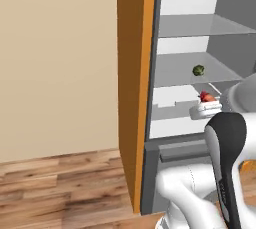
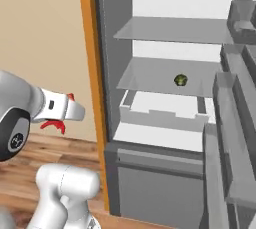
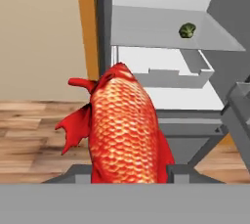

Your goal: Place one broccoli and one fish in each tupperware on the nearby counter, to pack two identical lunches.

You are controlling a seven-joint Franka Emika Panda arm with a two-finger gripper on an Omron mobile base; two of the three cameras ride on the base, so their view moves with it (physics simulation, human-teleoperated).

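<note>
A red-orange scaly fish [image 3: 124, 130] stands up between my fingertips, and my gripper [image 3: 129, 171] is shut on it. Red fins of the fish [image 2: 52, 124] stick out beside the white hand [image 2: 67, 109], which hangs in front of the open fridge, left of its shelves. From the other side, the fish [image 1: 206, 96] sits on top of the gripper [image 1: 206, 107]. One green broccoli [image 2: 180, 79] lies on the middle fridge shelf, beyond the hand; it is the same broccoli [image 1: 198, 70] [image 3: 187, 30] in all three views. The tupperware and the counter are out of view.
The open fridge [image 2: 165, 138] has grey shelves and a white drawer [image 2: 162, 110]. Its door with bins [image 2: 235, 123] stands open on the right. An orange cabinet panel [image 1: 132, 88] borders the fridge's left side. A beige wall [image 1: 55, 58] and wooden floor [image 1: 60, 188] lie to the left.
</note>
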